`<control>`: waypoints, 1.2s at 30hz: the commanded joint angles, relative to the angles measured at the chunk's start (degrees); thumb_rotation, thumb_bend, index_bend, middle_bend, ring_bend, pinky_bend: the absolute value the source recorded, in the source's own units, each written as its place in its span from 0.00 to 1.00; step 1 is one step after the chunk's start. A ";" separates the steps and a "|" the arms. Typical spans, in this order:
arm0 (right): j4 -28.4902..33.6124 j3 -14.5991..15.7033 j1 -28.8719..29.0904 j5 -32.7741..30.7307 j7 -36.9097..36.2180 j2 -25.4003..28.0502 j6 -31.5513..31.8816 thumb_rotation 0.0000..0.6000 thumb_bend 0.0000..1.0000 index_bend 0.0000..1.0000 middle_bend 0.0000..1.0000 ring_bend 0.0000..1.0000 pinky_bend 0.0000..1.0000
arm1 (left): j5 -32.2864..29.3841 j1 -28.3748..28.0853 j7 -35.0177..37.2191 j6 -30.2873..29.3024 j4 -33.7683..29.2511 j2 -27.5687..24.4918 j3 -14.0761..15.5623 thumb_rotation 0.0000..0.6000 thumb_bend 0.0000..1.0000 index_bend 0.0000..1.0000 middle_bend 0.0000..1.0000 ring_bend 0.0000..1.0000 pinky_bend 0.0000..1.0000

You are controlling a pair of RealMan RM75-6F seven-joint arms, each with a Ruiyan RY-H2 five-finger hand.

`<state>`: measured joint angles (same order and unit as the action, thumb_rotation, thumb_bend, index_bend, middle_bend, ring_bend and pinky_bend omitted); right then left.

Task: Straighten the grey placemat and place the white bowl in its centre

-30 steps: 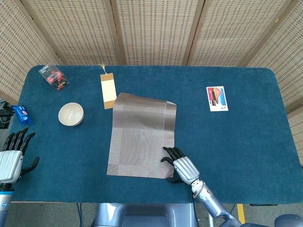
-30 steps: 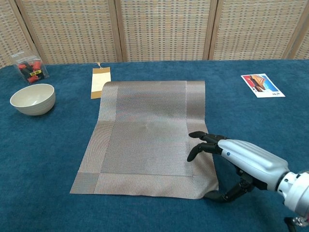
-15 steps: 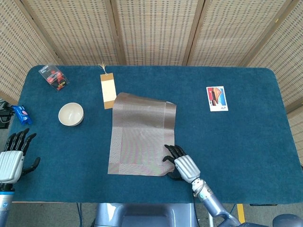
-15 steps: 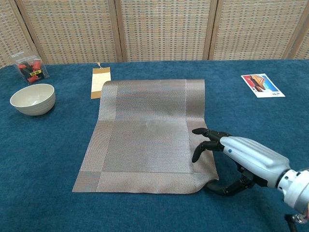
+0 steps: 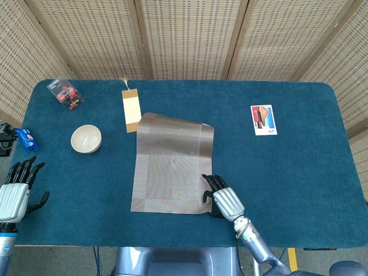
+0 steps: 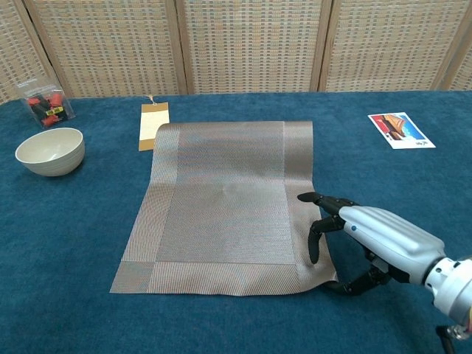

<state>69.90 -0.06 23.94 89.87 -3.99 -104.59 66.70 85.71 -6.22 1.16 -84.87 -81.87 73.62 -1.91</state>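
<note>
Grey placemat (image 6: 221,210), thin, limp woven sheet (likely light, sliding readily on the cloth), lies askew mid-table, near right corner pinched by right hand (image 6: 372,240); white bowl (image 6: 49,150) well left; left hand (image 5: 14,192) spread, empty.

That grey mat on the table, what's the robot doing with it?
The right hand grips the near right corner of the grey placemat to square it up; the mat lies a little askew. The white bowl sits untouched off to the left, not yet on the mat. The left hand hangs open at the table's left edge.
</note>
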 commanded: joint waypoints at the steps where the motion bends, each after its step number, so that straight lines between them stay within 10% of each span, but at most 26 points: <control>1: -0.47 0.08 -0.08 0.15 -0.19 -0.33 0.36 1.00 0.45 0.60 0.08 0.00 0.00 | -0.02 -0.02 0.01 0.07 0.00 -0.01 -0.02 1.00 0.34 0.13 0.00 0.00 0.00; 36: 5.04 0.49 -1.99 1.23 2.45 3.80 5.54 1.00 0.60 0.68 0.10 0.00 0.00 | -0.48 -0.06 0.57 0.59 0.08 0.17 -0.41 1.00 0.34 0.14 0.00 0.00 0.00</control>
<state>73.82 0.36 22.41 90.63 -2.17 -101.95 71.23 85.23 -6.29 1.74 -84.28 -81.79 73.79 -2.32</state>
